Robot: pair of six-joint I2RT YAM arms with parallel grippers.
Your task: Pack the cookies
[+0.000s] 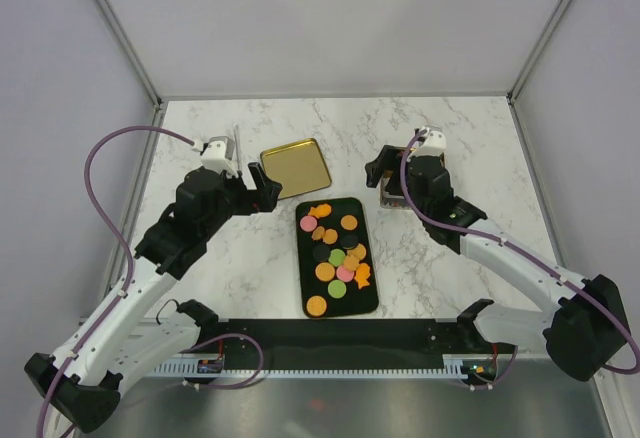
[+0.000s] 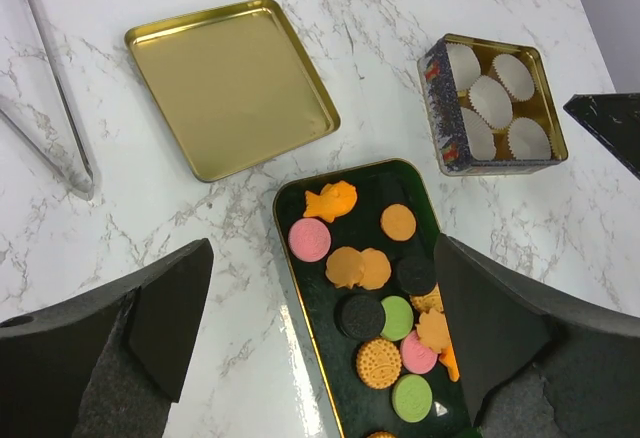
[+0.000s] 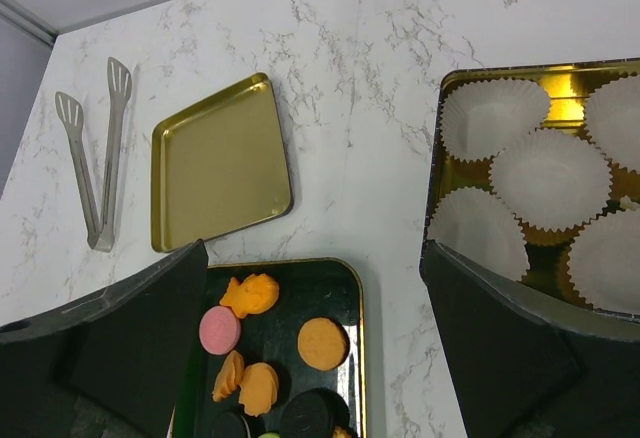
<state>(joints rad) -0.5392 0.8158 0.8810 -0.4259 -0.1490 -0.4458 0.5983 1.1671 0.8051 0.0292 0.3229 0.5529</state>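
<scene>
The cookies (image 1: 337, 257), round and star-like pieces in orange, pink, green and dark brown, lie on a black tray (image 1: 303, 280) in the middle of the table. My left gripper (image 1: 266, 186) is open and empty, up and left of the tray's far end. In the left wrist view its fingers straddle the cookies (image 2: 380, 318) from above. My right gripper (image 1: 384, 180) is open and empty, between the tray's far right corner and the tin (image 1: 396, 196). The right wrist view shows the cookies (image 3: 325, 343) at lower left and the tin (image 3: 520, 173), lined with white paper cups, at right.
A gold tin lid (image 1: 296, 166) lies upside down behind the tray; it also shows in both wrist views (image 2: 230, 86) (image 3: 220, 163). Metal tongs (image 1: 237, 148) (image 3: 95, 158) lie left of the lid. White walls close in the marble table (image 1: 450, 258).
</scene>
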